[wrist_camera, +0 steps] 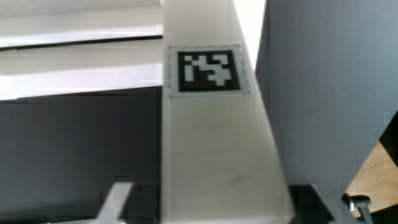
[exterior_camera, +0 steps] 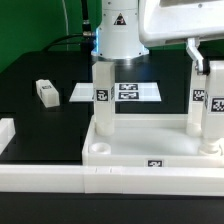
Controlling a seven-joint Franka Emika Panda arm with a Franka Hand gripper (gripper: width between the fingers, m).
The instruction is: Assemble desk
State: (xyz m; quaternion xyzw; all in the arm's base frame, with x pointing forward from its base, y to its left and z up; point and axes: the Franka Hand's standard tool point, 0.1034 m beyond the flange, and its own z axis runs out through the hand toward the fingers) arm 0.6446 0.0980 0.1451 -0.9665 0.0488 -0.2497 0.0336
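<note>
The desk panel, a white tray with a raised rim, lies at the front of the black table. One white tagged leg stands upright on its corner at the exterior view's left. A second leg stands upright at the panel's other corner, and my gripper lowers another leg in front of it. In the wrist view this leg runs straight up between my fingers, and the gripper is shut on it. A fourth leg lies loose on the table, far to the left.
The marker board lies flat behind the panel, in front of the robot base. Long white rails run along the front and the left corner. Another white piece shows at the right edge.
</note>
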